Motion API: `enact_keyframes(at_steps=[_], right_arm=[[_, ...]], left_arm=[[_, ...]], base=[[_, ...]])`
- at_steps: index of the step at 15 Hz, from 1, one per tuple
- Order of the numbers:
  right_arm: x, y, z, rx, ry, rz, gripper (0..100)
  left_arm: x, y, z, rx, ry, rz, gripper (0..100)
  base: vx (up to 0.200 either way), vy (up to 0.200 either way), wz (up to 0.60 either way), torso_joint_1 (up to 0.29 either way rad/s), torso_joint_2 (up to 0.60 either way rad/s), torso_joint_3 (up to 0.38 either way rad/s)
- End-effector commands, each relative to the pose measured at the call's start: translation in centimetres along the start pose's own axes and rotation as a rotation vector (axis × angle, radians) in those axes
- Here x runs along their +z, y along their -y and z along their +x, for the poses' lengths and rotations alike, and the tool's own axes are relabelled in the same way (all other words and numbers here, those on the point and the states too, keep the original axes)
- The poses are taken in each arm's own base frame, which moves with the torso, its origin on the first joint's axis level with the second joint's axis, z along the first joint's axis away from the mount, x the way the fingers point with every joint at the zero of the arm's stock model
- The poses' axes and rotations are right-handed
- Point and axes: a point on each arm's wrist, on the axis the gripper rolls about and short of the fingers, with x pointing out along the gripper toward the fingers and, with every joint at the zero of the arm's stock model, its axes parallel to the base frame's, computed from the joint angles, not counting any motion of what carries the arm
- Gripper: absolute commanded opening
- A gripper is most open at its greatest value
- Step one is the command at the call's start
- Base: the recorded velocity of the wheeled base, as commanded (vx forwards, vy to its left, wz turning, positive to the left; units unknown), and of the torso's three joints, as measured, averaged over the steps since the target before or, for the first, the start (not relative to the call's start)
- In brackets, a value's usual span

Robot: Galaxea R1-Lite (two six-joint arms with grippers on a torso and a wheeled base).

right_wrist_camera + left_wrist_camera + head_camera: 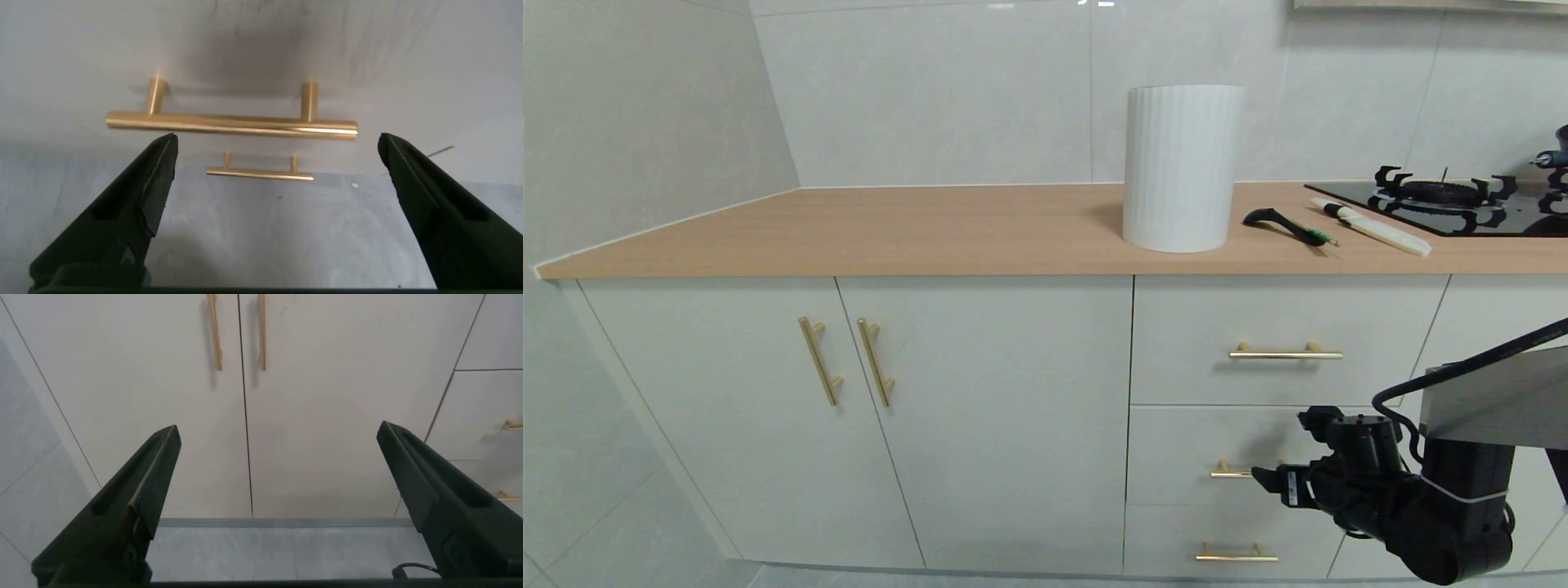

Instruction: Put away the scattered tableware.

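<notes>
Drawer handle lies just beyond spread right jaws.

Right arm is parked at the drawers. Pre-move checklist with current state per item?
1. Right tool open and empty: ok.
2. Middle drawer handle ahead of it, no contact: ok.
3. Grasp orientation: fingers spread along the bar, not across it; likely not ok for a pinch.
4. Left tool open, empty, facing the cabinet doors: ok.
5. Black-handled utensil and white utensil lying free on the countertop: ok.
6. Room inside the drawer: cannot tell, it is shut.
</notes>
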Motion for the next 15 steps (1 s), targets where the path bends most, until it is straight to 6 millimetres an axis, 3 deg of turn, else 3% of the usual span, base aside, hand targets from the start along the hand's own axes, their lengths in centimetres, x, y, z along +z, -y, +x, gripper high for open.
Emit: enact_keyframes(at_steps=[1,9,15], right_arm=[[-0.1,-0.1,0.7,-0.001,0.002,0.007,100],[-0.7,-0.1,3.0,-0.032,0.047,0.008,100],[-1.3,-0.1,3.4,-0.036,0.032,0.005,100]], left_arm=[[0.0,0.0,0.0,0.000,0.000,0.000,100],[0.0,0.0,0.0,0.000,0.000,0.000,100],[0.0,0.0,0.0,0.000,0.000,0.000,100]], base=[[0.000,0.000,0.00,0.000,0.00,0.000],[0.000,0.000,0.00,0.000,0.00,0.000],[0.000,0.000,0.00,0.000,0.00,0.000]])
